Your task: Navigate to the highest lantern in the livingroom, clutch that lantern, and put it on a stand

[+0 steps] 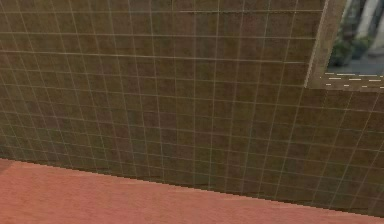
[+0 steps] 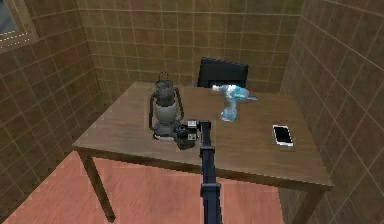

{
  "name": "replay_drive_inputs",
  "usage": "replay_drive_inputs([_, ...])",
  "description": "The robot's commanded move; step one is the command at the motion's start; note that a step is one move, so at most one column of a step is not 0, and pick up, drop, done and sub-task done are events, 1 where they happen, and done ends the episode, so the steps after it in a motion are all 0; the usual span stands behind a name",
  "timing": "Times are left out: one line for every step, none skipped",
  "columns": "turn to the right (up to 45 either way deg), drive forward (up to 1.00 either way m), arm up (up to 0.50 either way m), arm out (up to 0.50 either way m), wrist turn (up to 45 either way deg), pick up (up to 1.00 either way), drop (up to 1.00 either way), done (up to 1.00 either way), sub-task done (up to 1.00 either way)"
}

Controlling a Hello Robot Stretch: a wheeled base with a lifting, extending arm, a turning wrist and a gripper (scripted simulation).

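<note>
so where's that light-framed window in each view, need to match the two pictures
forward view: window at the top right corner, cut by the picture's edge, in the brown tiled wall.
arm side view: window at the top left corner, up and left of the table bearing the lantern.
shared landmark: the brown tiled wall around it, meeting the reddish floor.

bench [image 2: 122, 136]: matt brown wood
lantern [image 2: 163, 106]: dull grey metal
wall [image 1: 150, 90]: brown tiles, matt
floor [image 1: 100, 200]: smooth, reddish, matt
</note>
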Motion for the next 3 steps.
replay_drive_inputs([0.0, 0.0, 0.1, 0.0, 0.0, 0.0, 0.0, 0.0, 0.0])
replay_drive_inputs([0.0, 0.0, 0.22, 0.0, 0.0, 0.0, 0.0, 0.0, 0.0])
replay_drive_inputs([0.0, 0.0, 0.0, 0.0, -45.0, 0.0, 0.0, 0.0, 0.0])
